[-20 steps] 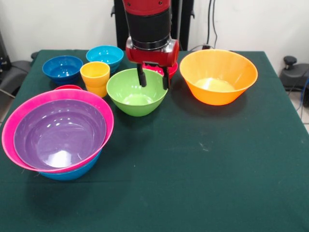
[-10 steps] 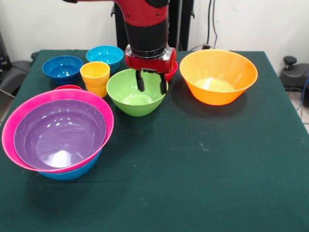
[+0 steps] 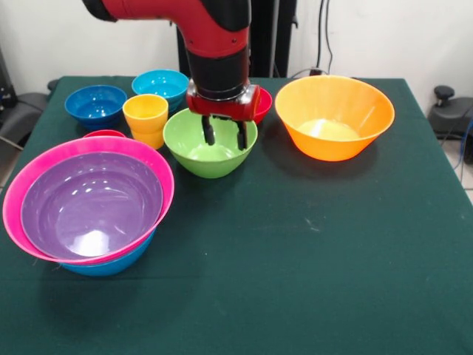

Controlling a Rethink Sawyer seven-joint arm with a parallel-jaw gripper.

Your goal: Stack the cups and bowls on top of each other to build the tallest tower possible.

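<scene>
My gripper (image 3: 225, 134) hangs open and empty with both fingers inside the green bowl (image 3: 201, 161), touching nothing that I can see. A small red bowl (image 3: 263, 104) peeks out behind the gripper. The yellow-orange cup (image 3: 146, 118) stands upright left of the green bowl. The tower (image 3: 89, 207) at the front left is a purple bowl (image 3: 92, 203) nested in a pink bowl (image 3: 44, 166), on a blue bowl (image 3: 111, 265). A red rim (image 3: 103, 134) shows just behind the pink bowl. The large orange bowl (image 3: 334, 122) stands at the right.
A dark blue bowl (image 3: 94, 103) and a light blue bowl (image 3: 160, 83) stand at the far left by the table's back edge. The table has a dark green cloth (image 3: 310, 244). The robot's pedestal stands behind the far edge.
The gripper has moved left and a little lower, from the green bowl's right rim to inside the bowl. It has stayed open. The bowls and cup have not moved.
</scene>
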